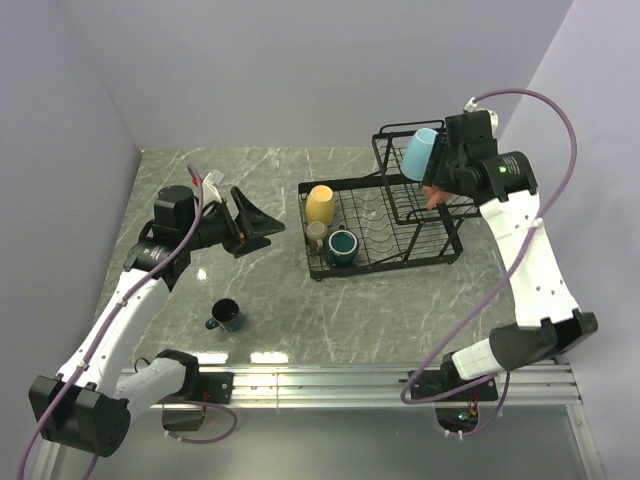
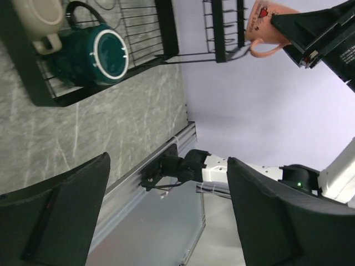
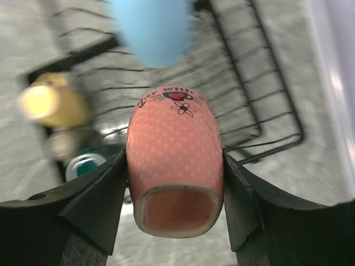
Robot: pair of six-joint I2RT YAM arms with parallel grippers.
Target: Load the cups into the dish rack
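1. Pink mug [image 3: 175,166] clamped between the two fingers of the right end effector [image 3: 175,208], upside down, closed base toward the wrist camera, a small heart and flower print on the far part of its side.
2. Held over the raised upper basket of the dish rack [image 1: 395,262]; in the left wrist view the same pink mug [image 2: 263,25] shows its handle hanging below the black fingers.
3. Light blue mug [image 1: 421,153] just beyond the right end effector [image 1: 437,188], tilted in the upper basket, blurred in the right wrist view.
4. Farther out and below the right end effector, on the flat lower tray: yellow mug [image 1: 320,204], small tan mug [image 1: 317,232] and dark green mug [image 1: 342,247], close together near the tray's left end.
5. Dark green mug [image 2: 94,55] standing on the tray in the left wrist view, mouth facing the camera.
6. Left end effector [image 1: 262,222] open wide, gripping nothing, raised over the table [image 1: 400,310] just left of the rack.
7. Dark navy mug [image 1: 225,315] upright on the table, below and behind the left end effector, well apart from the rack.
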